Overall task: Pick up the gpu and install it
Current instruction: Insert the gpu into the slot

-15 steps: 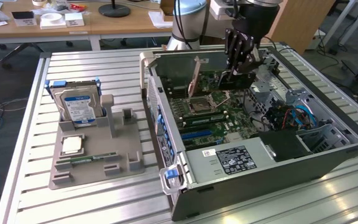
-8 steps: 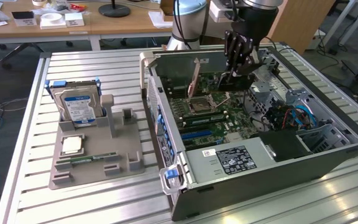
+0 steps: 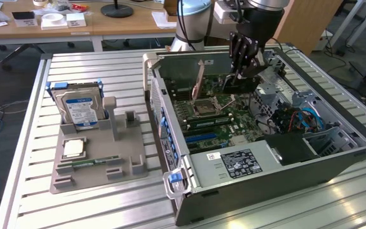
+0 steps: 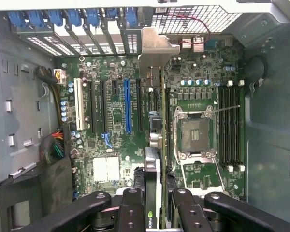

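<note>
item: gpu (image 4: 153, 159), 1 card, seen edge-on. held: clamped between the fingers of the gripper (image 4: 157, 198). location: inside open computer case (image 3: 335, 160), over motherboard (image 4: 113, 111), beside cpu socket (image 4: 195, 135).

The thin dark green circuit card (image 4: 153, 159) stands on edge over the motherboard (image 4: 116, 121), clamped at one end. In the exterior view its long silvery bracket (image 4: 157, 48) points toward twelve o'clock.

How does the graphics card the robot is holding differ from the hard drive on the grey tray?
The graphics card is thin, gripped by the jaws inside the computer case; the hard drive is thicker, silvery, blue-labelled, standing free in its tray. Both stand on edge.
</note>
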Robot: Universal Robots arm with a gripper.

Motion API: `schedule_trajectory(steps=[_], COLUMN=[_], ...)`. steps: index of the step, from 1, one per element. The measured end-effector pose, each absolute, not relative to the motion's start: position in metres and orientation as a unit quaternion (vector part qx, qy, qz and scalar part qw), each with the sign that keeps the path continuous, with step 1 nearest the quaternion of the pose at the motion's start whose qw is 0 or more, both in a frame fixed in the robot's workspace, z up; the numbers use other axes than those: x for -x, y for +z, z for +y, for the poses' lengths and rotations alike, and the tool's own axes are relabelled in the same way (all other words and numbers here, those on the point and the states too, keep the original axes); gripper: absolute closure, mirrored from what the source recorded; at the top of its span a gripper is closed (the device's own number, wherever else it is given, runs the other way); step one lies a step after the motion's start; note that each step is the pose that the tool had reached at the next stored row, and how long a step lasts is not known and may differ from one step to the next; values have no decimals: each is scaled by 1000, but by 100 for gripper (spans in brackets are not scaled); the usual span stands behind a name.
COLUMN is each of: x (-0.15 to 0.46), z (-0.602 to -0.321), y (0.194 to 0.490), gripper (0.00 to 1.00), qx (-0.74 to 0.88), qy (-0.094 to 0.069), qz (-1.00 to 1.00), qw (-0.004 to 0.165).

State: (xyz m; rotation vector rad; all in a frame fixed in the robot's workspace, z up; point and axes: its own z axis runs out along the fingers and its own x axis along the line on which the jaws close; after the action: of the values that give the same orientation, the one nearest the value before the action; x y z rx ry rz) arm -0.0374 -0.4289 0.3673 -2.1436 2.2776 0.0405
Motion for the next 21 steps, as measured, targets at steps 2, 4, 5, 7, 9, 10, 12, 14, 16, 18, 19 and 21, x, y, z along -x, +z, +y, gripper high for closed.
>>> schedule_trajectory(steps=[2,4,5,7,9,10,12,14,16,18,19,21], x=[37,37,37,37,37,37,37,37,37,37,37,37], z=[-429,-429,-429,-431,-432,-433,-434,-435,-435,-435,-435,-435], y=[367,367,367,367,367,367,367,367,367,366,365,364], gripper=[73,73,73,73,73,73,73,73,73,73,73,73], qx=[685,685,685,685,685,685,685,685,685,685,685,685], qy=[13,13,13,13,13,13,13,13,13,13,13,13], qz=[728,728,728,728,728,728,728,728,728,728,728,728], qw=[7,7,7,7,7,7,7,7,7,7,7,7])
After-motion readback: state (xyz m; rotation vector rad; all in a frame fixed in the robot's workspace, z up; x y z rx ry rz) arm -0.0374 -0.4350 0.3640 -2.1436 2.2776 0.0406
